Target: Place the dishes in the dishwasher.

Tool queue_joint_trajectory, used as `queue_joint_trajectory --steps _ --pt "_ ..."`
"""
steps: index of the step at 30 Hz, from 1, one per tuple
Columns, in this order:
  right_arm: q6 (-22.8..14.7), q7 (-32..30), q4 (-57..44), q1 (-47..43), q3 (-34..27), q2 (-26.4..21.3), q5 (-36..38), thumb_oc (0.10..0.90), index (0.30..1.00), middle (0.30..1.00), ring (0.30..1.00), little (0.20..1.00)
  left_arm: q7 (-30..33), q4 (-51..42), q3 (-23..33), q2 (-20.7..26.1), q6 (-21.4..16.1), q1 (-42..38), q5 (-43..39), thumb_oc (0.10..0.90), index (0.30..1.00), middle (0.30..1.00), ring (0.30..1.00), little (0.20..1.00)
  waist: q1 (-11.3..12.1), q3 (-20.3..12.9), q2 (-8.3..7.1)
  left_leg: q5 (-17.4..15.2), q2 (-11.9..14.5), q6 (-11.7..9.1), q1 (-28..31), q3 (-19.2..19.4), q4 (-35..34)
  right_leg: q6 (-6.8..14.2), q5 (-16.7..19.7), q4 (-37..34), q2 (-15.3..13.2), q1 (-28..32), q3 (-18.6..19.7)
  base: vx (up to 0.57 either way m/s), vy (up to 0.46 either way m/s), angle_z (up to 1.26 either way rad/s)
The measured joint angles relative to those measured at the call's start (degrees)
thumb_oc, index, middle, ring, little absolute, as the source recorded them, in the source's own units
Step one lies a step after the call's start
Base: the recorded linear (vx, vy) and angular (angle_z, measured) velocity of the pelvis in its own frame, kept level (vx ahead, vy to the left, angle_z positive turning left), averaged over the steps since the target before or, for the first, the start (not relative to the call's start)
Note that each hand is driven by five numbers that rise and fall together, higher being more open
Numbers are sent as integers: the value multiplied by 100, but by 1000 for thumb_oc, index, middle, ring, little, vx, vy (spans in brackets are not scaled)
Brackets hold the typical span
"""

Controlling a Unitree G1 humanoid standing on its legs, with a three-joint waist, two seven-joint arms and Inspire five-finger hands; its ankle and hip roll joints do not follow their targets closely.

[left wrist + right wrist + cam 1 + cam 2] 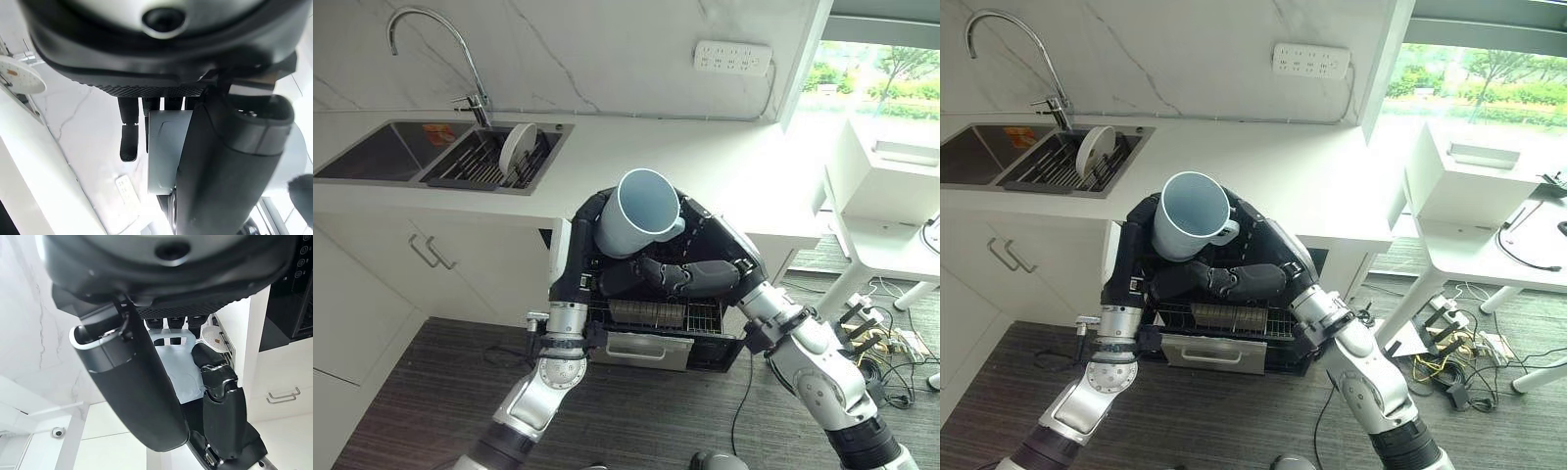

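While the left hand clasps the pale-blue ceramic mug (pixel 639 212), it looks rigid, breakable, slick; its handle offers safer purchase.

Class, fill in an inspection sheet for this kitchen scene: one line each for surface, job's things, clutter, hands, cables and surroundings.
Surface: white counter, bare near the mug.
Job's things: pale blue mug held up in the left hand, mouth open toward the camera; white plate standing in the sink rack; dishwasher rack pulled out below.
Clutter: nothing seen on the counter.
Hands: left hand curled round the mug, right hand open beside it.
Cables: tangled leads on the floor at right.
Surroundings: tap, wall power strip, white side table, window.
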Motion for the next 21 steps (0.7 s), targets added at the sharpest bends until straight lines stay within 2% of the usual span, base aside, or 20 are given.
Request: queue_joint_trajectory --steps 16,21 --pt "-175 -337 3 -215 79 6 -241 800 900 900 900 900 -103 6 -239 -3 0 -8 -3 400 300 300 300 300 1 -7 12 -5 0 13 21 0 0 -10 8 1 -1 21 4 -2 0 0" --pt "-179 -471 3 -273 154 1 -254 800 900 900 900 900 -126 6 -231 -2 12 -25 -27 400 300 300 300 300 5 -34 57 -5 1 13 19 0 -2 -10 7 -2 -1 21 3 -13 0 0"
